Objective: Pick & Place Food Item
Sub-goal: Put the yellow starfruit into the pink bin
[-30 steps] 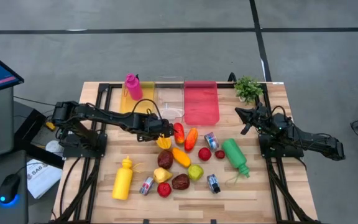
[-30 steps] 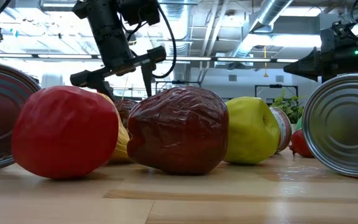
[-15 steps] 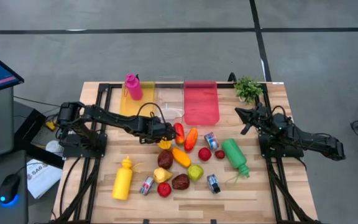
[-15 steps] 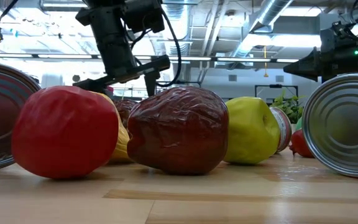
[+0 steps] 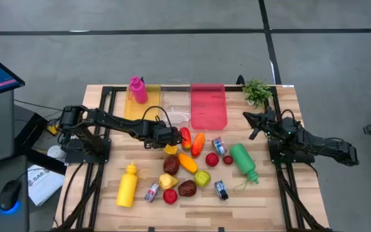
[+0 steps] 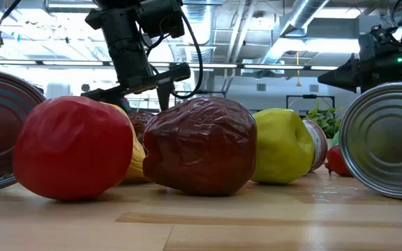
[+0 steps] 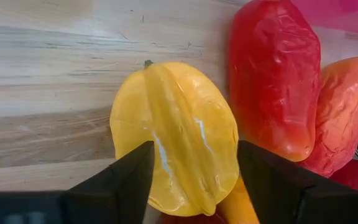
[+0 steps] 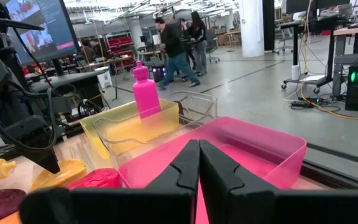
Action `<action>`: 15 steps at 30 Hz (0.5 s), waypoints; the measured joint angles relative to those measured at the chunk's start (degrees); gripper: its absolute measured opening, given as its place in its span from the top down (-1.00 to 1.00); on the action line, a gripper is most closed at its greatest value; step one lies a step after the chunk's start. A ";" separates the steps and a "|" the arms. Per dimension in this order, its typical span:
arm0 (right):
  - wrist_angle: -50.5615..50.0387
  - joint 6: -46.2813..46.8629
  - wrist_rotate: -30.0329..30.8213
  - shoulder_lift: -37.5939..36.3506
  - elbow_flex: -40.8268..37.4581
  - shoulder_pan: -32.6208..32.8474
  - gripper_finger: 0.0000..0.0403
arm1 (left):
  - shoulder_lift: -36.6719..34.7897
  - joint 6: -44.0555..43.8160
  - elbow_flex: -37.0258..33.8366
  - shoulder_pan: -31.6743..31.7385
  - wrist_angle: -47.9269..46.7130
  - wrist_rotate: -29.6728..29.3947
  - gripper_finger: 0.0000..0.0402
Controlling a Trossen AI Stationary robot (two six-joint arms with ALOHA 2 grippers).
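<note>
A yellow ridged fruit (image 7: 179, 130) lies on the wooden table (image 5: 108, 206) at the left edge of a heap of toy food, beside a red pepper (image 7: 272, 74). My left gripper (image 5: 170, 145) has come down over the fruit and has one finger on each side of it. My right gripper (image 8: 199, 152) is shut and holds nothing. It waits at the table's right side (image 5: 248, 118), pointing level at the pink bin (image 8: 241, 149). My left gripper has not yet closed on the yellow fruit between its two fingers, one beside each long side of its near part (image 7: 160, 180). The fingers slant down from the table's left and lie across the fruit. The fruit rests on the table and against the pepper's side.
A yellow bin (image 5: 140, 109), a clear bin (image 5: 176, 100) and a pink bin (image 5: 209, 106) stand at the far edge, with a pink bottle (image 5: 137, 89) and a plant (image 5: 257, 91). An orange pepper (image 5: 198, 143), apples, cans, a green bottle (image 5: 243, 161) and a yellow bottle (image 5: 127, 185) crowd the middle.
My left gripper has sunk a little, down onto the yellow fruit, then kept still. The fruit has not moved.
</note>
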 joint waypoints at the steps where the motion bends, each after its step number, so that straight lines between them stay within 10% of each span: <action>1: 0.00 0.00 0.00 0.00 0.00 0.00 0.97 | 0.00 0.01 0.00 0.00 0.00 0.00 -0.02; 15: 0.02 -0.02 0.00 0.00 0.00 0.00 0.97 | 0.00 -0.01 0.00 0.00 -0.02 0.17 0.57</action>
